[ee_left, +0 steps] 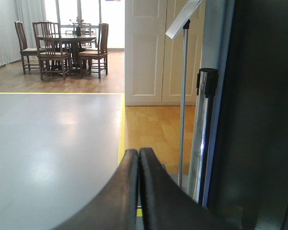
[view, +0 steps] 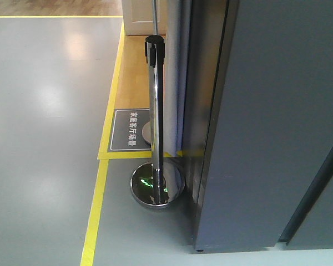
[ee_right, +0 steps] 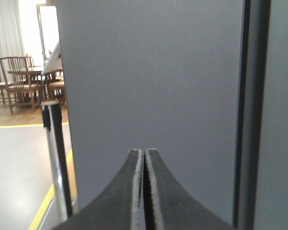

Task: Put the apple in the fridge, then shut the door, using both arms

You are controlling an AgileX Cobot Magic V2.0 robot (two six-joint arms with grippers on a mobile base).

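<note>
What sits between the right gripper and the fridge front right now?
Nothing. In the right wrist view the right gripper, shut, faces the fridge grey panel across a bare stretch; the chrome post stands off to the left.

Left tool (ee_left: 138, 152) with dark curved fingers, right tool (ee_right: 144, 152) black with pale worn inner pads

Fridge (view: 266, 122) upright; dark grey door (ee_right: 153, 86) shut; apple unseen.

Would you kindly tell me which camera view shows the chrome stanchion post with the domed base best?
The exterior front-facing view: it shows the chrome stanchion post whole, from black cap to domed base. The left wrist view shows only its upper part beside the shut left gripper; the right wrist view shows a thin stretch at the left.
</note>
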